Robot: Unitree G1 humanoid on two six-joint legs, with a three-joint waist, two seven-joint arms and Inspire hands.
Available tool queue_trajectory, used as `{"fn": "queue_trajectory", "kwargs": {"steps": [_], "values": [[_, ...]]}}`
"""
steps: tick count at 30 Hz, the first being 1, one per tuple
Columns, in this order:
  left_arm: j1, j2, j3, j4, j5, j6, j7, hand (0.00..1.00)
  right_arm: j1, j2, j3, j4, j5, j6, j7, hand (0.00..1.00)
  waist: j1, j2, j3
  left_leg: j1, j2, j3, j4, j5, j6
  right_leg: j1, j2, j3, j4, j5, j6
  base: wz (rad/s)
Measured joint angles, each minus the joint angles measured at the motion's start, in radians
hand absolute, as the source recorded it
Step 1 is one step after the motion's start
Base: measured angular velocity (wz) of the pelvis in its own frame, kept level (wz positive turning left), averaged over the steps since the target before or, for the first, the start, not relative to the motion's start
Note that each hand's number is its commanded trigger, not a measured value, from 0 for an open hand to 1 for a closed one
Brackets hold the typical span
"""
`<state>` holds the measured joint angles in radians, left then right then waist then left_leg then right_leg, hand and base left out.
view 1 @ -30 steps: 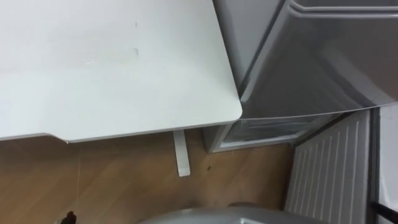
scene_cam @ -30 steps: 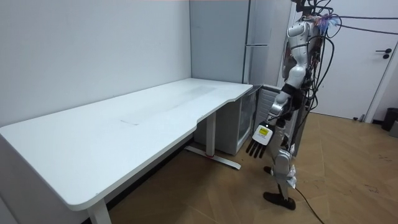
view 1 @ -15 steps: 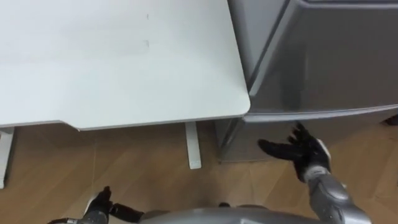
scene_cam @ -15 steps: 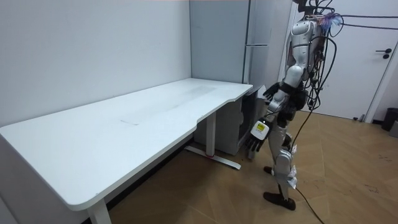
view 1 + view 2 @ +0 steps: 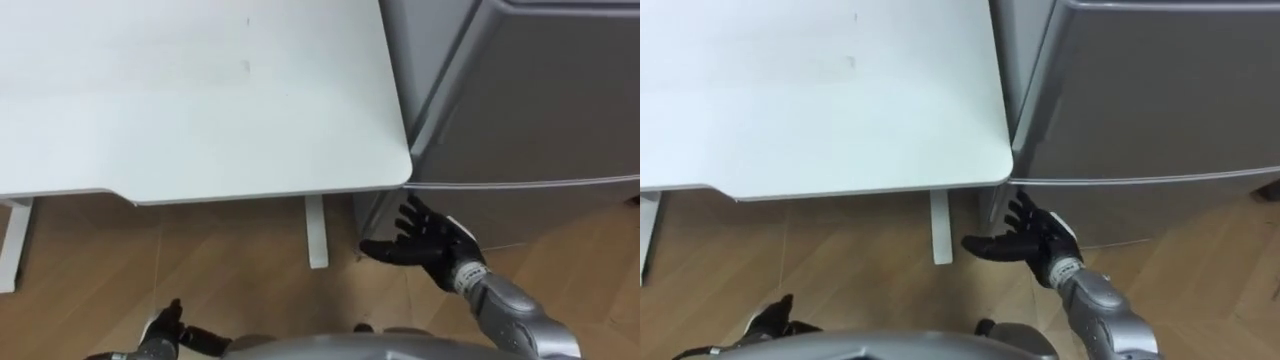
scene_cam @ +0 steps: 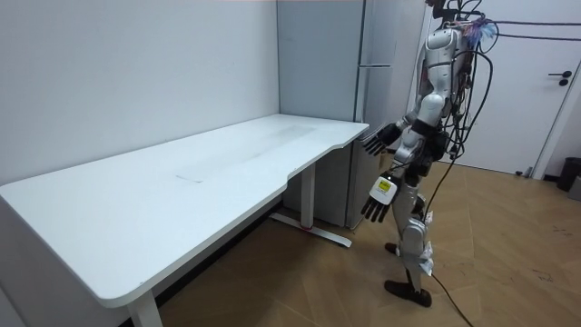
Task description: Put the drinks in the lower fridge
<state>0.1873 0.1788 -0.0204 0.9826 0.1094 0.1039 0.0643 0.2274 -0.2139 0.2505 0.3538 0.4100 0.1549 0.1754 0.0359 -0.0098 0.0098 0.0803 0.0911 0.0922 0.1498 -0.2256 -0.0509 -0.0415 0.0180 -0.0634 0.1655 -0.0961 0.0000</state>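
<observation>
No drink shows on the table or in either hand. The grey fridge (image 5: 530, 100) stands to the right of the white table, and its lower door (image 5: 530, 205) looks closed. My right hand (image 5: 430, 245) is open with fingers spread, held just in front of that door's left edge near the table corner. My left hand (image 5: 165, 328) hangs low at my side over the floor, fingers relaxed and holding nothing. In the room view I stand facing the fridge (image 6: 345, 91), right hand (image 6: 377, 141) raised and left hand (image 6: 377, 204) hanging down.
The white table (image 5: 200, 100) has a bare top, and its rounded corner almost touches the fridge. A white table leg (image 5: 316, 230) stands on the wooden floor (image 5: 230, 270) just left of the fridge. A white room door (image 6: 508, 100) is behind me.
The lower fridge door, open a second ago, now looks shut. My right hand came into view before it and moved left and down. The camera shifted slightly.
</observation>
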Motion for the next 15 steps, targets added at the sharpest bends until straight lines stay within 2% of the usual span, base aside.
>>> {"fn": "queue_trajectory", "kwargs": {"steps": [2, 7, 10, 15], "values": [[0.003, 0.0, 0.005, -0.017, -0.001, 0.005, 0.0, 0.0, -0.007, 0.0, 0.001, 0.02, -0.024, -0.006, 0.02, 0.0, -0.001, -0.004, -0.0019, 0.0, 0.0, -0.005, -0.001, 0.0, 0.0, 0.001, -0.001, -0.006, 0.0, -0.001, -0.001, 0.07], [0.007, -0.003, 0.013, -0.029, -0.02, 0.004, 0.008, 0.0, -0.07, 0.005, -0.001, 0.257, -0.061, -0.036, 0.054, 0.0, -0.007, -0.015, -0.0078, 0.001, -0.001, -0.038, 0.002, 0.0, 0.0, 0.027, -0.005, -0.035, -0.018, -0.004, 0.0, 0.19], [0.015, -0.004, 0.019, -0.028, -0.041, 0.0, 0.019, 0.0, -0.091, 0.01, -0.018, 0.438, -0.118, -0.059, 0.052, 0.0, -0.004, -0.025, -0.0145, 0.002, -0.002, -0.053, 0.002, 0.0, 0.0, 0.04, -0.006, -0.05, -0.031, -0.005, 0.001, 0.17], [0.028, -0.007, 0.05, -0.003, -0.039, -0.003, 0.021, 0.0, -0.095, 0.024, -0.103, 0.654, -0.194, -0.072, 0.008, 0.0, -0.004, -0.028, -0.0144, 0.002, -0.003, -0.055, 0.003, 0.0, 0.0, 0.045, -0.01, -0.055, -0.033, -0.012, 0.003, 0.05]]}}
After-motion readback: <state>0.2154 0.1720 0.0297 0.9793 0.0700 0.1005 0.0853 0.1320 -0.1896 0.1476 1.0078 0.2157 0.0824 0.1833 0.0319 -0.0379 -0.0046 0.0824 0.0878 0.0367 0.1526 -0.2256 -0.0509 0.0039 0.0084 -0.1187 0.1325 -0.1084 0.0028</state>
